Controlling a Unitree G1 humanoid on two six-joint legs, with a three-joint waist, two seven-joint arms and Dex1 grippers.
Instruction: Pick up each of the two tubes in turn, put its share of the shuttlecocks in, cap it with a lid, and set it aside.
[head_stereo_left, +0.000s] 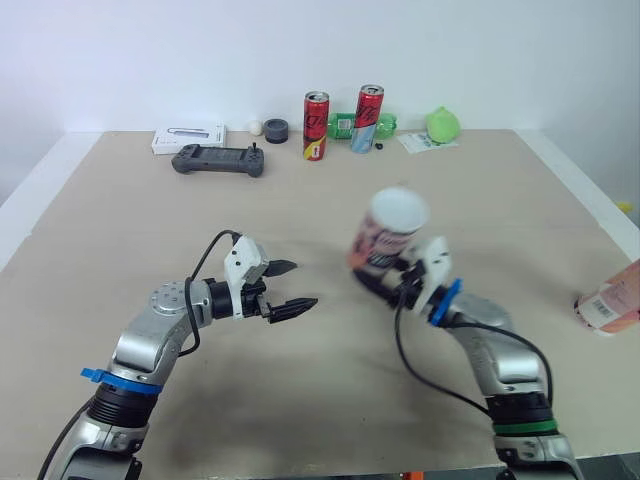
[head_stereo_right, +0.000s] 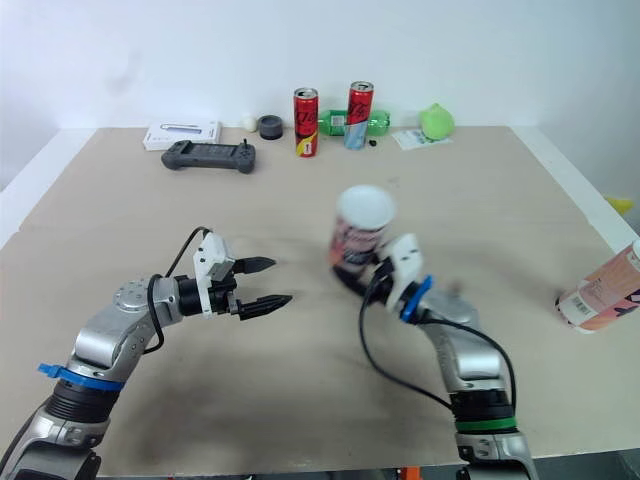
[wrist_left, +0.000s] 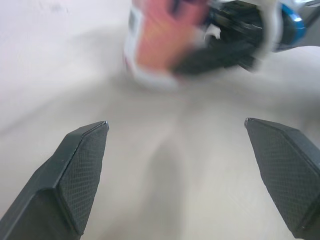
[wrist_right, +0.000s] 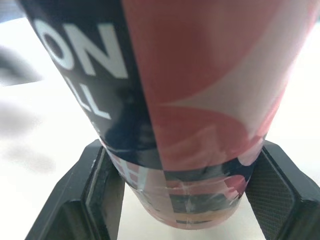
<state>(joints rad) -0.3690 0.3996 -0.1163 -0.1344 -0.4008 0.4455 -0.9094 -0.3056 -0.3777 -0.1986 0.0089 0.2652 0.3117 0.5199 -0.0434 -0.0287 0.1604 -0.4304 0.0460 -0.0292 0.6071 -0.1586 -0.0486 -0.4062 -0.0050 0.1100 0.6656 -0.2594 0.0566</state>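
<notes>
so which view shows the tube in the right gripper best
The left eye view: the tube shows whole, held low by the right gripper. The right eye matches. The right wrist view shows its lower body between the fingers; the left wrist, one side.

A beige table is filling most of the frame, with a white wall running across the top. In the upper left, a dark grey game controller is lying flat, and a white box is lying just behind it. At upper centre, a red can and a red and silver can are standing upright, near each other. A green bottle is lying on its side behind them. Further right, a green rounded object is sitting beside a white packet.
</notes>
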